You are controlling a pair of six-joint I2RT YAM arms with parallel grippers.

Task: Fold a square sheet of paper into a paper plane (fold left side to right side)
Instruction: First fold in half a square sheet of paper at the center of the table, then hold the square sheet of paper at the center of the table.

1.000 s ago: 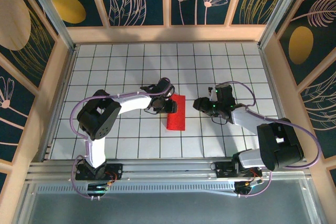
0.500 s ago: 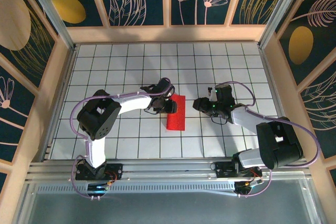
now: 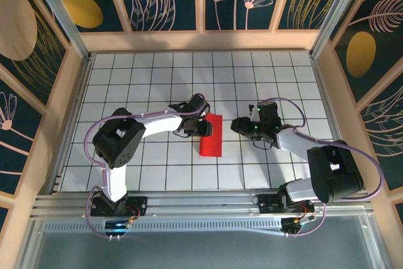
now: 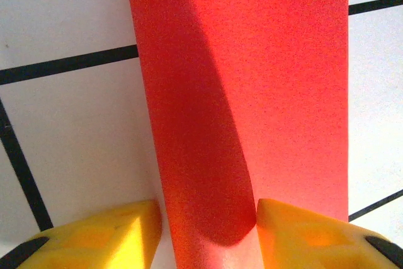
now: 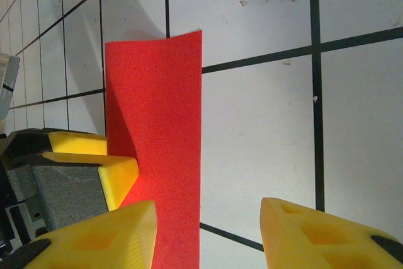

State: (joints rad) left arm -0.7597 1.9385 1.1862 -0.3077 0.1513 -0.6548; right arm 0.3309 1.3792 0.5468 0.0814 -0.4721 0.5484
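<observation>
View of the work area as I see it from the remote station. The square sheet of paper (image 3: 211, 137) lies near the middle of the white gridded surface (image 3: 126, 92), between the 2 arms. It is bright red, plain and unmarked, and shows from above as a narrow upright strip.

In the left wrist view the sheet (image 4: 252, 92) has a lit, flat right part and a shaded left part that curves upward. In the right wrist view its far edge is straight and its left side rises in a curl (image 5: 164, 124).

The left end effector (image 3: 200, 127) sits at the strip's left edge. Its 2 yellow fingers (image 4: 302, 237) stand apart with the raised paper passing between them, and the right one touches the sheet. I see no clamping.

The right end effector (image 3: 239, 124) is just beside the strip's right edge. Its fingers (image 5: 315, 231) are spread, with part of the sheet and bare surface seen between them.
</observation>
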